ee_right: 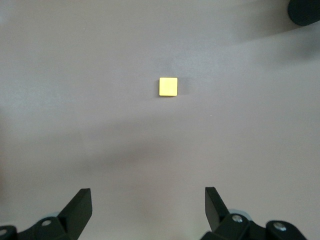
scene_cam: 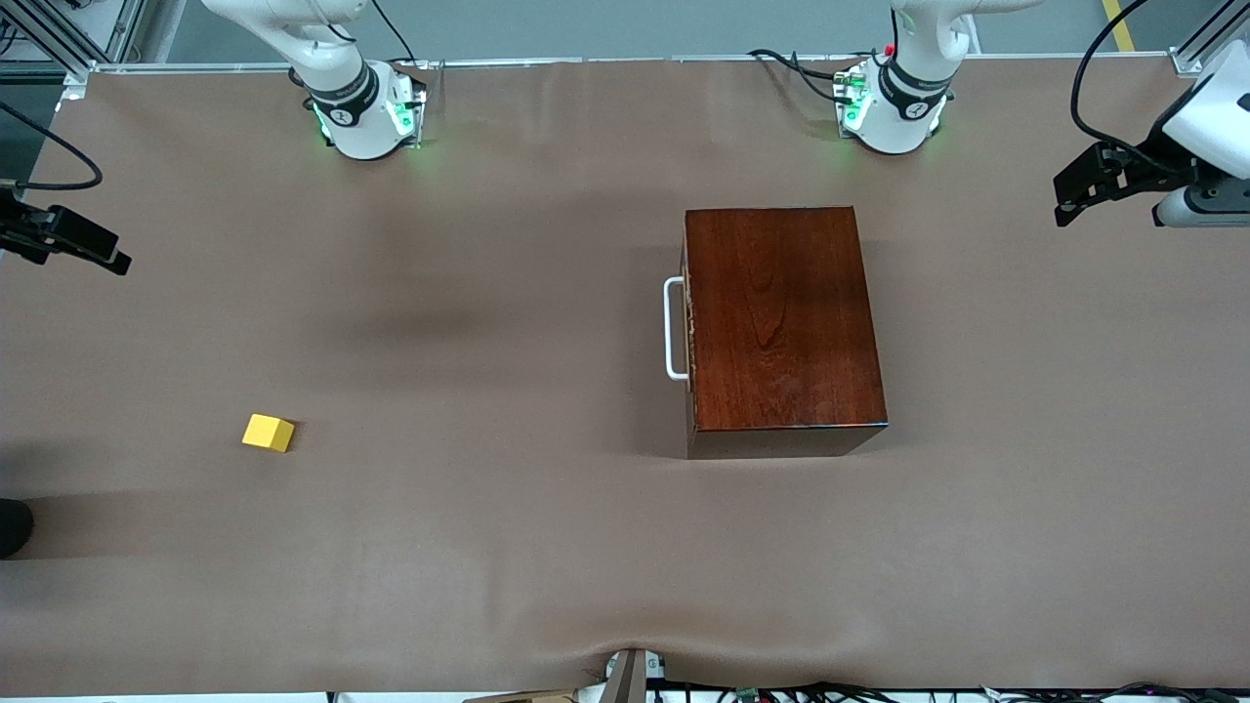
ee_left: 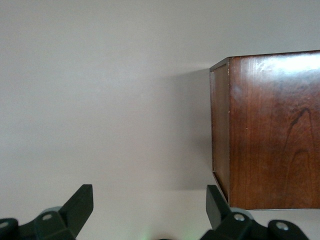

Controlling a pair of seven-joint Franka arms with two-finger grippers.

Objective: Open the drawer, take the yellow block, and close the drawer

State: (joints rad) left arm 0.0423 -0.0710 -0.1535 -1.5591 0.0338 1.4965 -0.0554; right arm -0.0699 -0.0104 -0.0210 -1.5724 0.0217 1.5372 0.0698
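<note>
The dark reddish-brown wooden box [scene_cam: 786, 322] stands toward the left arm's end of the table. Its drawer is pushed in, and the white bar handle [scene_cam: 674, 328] faces the right arm's end. The yellow block [scene_cam: 269, 432] lies alone on the brown cloth toward the right arm's end, outside the box. My left gripper [ee_left: 150, 192] hangs open and empty over the table beside the box [ee_left: 270, 130], at the table's end [scene_cam: 1074, 200]. My right gripper [ee_right: 148, 195] is open and empty high over the table's other end [scene_cam: 93, 244], with the block [ee_right: 168, 86] below it.
A brown cloth [scene_cam: 508, 547] covers the whole table. A dark rounded object [scene_cam: 12, 527] pokes in at the table's edge by the right arm's end. Both arm bases [scene_cam: 366, 112] stand along the edge farthest from the front camera.
</note>
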